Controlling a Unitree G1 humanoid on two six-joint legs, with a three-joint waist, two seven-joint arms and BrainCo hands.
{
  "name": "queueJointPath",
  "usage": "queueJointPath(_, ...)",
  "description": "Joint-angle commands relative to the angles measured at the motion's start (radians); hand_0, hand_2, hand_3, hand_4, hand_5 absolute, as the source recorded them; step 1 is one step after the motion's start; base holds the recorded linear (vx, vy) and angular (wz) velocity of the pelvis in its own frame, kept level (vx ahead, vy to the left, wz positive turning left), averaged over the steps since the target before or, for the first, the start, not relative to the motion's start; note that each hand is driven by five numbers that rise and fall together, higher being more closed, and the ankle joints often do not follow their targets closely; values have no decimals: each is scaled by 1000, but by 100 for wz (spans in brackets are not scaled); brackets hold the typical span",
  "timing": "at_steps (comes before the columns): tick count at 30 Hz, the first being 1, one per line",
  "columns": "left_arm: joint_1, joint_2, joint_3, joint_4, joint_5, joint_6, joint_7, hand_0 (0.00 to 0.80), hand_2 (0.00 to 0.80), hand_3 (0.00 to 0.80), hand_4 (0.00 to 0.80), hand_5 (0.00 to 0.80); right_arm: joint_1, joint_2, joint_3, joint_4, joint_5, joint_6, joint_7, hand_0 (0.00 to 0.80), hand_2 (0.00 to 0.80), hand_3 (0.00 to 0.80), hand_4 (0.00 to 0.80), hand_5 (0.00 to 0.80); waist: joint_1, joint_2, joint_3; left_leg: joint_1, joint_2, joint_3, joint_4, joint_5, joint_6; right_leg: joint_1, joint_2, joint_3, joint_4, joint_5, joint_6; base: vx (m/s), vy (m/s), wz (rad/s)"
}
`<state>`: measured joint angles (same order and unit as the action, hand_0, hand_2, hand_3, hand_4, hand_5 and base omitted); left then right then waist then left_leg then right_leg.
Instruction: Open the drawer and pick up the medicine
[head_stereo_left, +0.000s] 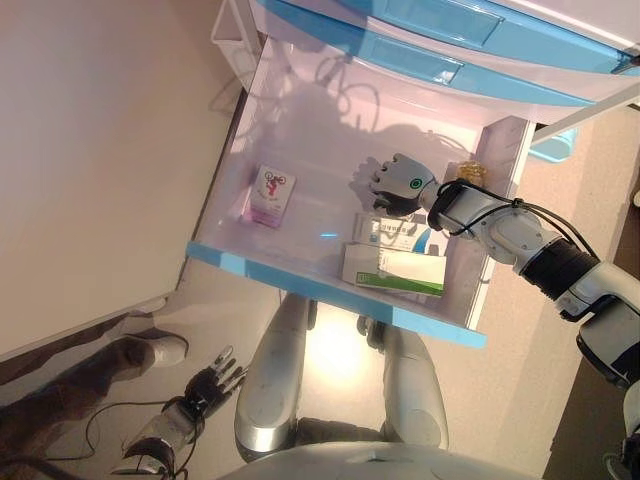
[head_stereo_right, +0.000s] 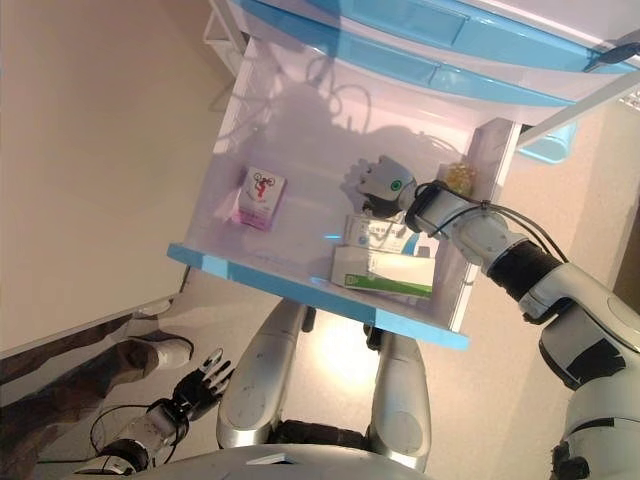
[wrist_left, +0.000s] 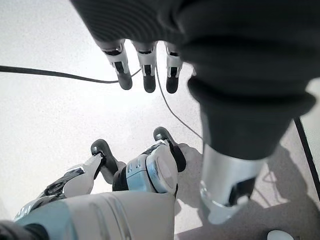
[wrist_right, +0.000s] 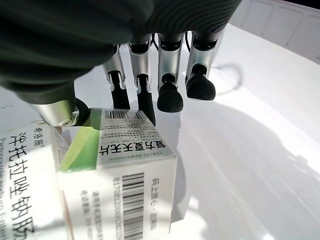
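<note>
Your two head cameras sit side by side and look down from above. Both show the same open drawer (head_stereo_left: 470, 335) with its blue front edge, and the floor (head_stereo_right: 90, 150) beside it. Your left wrist camera looks down past its own fingers at the floor. Your right wrist camera is very close inside the drawer, right beside a box (wrist_right: 125, 175).

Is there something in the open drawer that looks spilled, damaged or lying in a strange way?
Nothing stands out. The pink medicine box lies flat and alone; the green-and-white box and a white box lie flat side by side near the drawer front, below the right robot hand.
</note>
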<state>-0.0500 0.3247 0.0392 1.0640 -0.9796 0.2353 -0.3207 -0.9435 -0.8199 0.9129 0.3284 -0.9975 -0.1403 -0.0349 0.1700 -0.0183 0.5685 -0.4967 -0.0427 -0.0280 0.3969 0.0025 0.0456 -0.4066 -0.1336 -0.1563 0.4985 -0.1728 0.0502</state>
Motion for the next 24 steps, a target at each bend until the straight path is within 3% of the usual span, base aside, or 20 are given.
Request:
queueJointPath(1,100,-6,-18,-29,20,1,-13,0,0,0,0,0,-11,-22,-37,-77,56,5,-40,800,800,800,800,800,10,36,-49,105,-13,52,-76,-133,54,-72,17,-9,132,32,15,0,0,0)
queueJointPath(17,117,-25,10,-8,45,-20,-26,0,0,0,0,0,21,-112,-247,-492,127,-55,-21,800,800,800,800,800,-32,26,-49,212,-1,83,-137,-133,49,4,29,21,90,55,37,3,-6,-4)
queueJointPath(24,134,-35,31,2,67,-24,-30,0,0,0,0,0,55,-161,-343,-672,232,-85,33,800,800,800,800,800,-49,19,-77,262,-1,95,-163,-140,45,48,31,36,63,52,44,25,-8,-8)
